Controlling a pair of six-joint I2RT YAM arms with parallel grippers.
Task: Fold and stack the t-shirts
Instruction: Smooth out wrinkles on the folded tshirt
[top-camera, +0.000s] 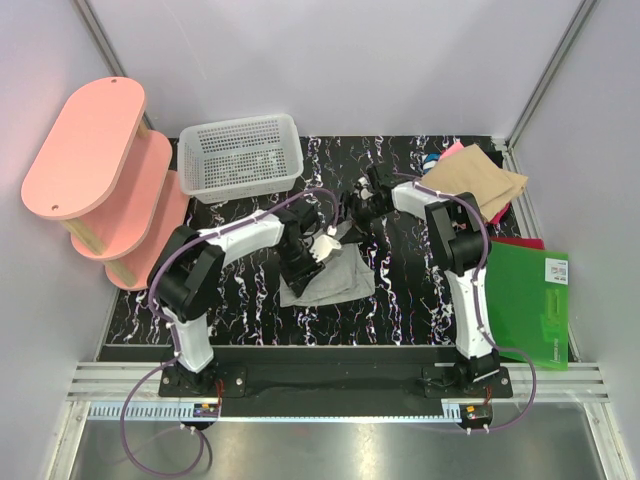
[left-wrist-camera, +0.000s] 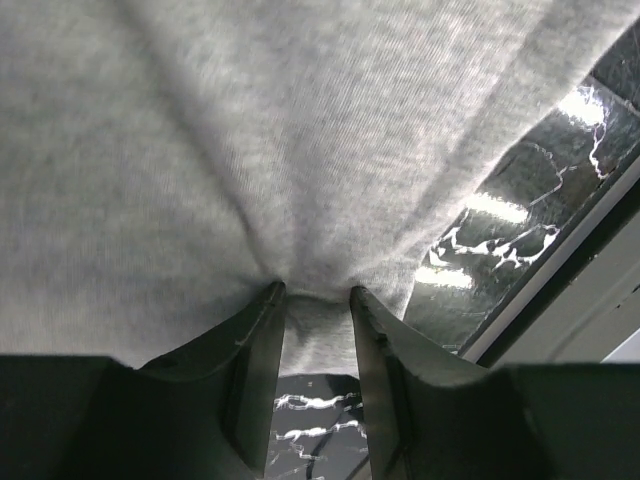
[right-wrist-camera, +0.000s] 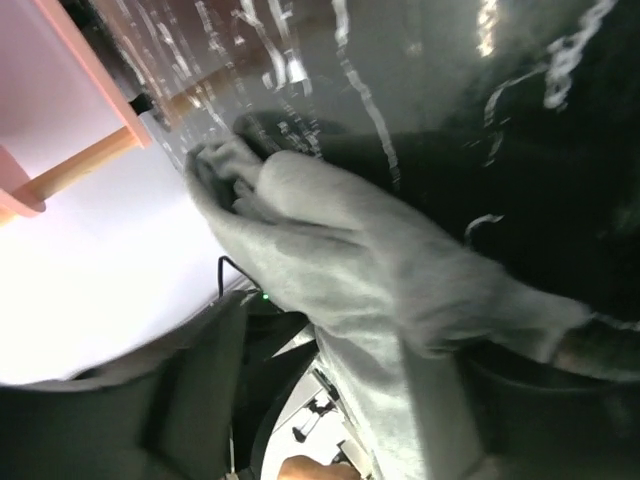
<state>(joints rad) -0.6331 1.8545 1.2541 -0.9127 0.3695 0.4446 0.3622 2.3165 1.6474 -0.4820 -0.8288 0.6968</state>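
The light grey t-shirt (top-camera: 335, 282) lies bunched at the middle of the table. My left gripper (top-camera: 312, 252) is over its far edge and is part open around the grey cloth (left-wrist-camera: 300, 180), which fans out from between the fingertips (left-wrist-camera: 268, 305). My right gripper (top-camera: 360, 205) is just behind the shirt, its jaws wide apart. A fold of the grey t-shirt (right-wrist-camera: 370, 260) runs between them and drapes against the right finger (right-wrist-camera: 590, 360). The tan folded t-shirt (top-camera: 482, 178) lies at the back right, with pink and blue cloth (top-camera: 445, 153) peeking out behind it.
A white mesh basket (top-camera: 240, 152) stands at the back, left of centre. A pink tiered shelf (top-camera: 95, 170) stands at the far left. A flat green board (top-camera: 530, 300) lies at the right edge over red cloth. The table top (top-camera: 400, 300) is black marbled.
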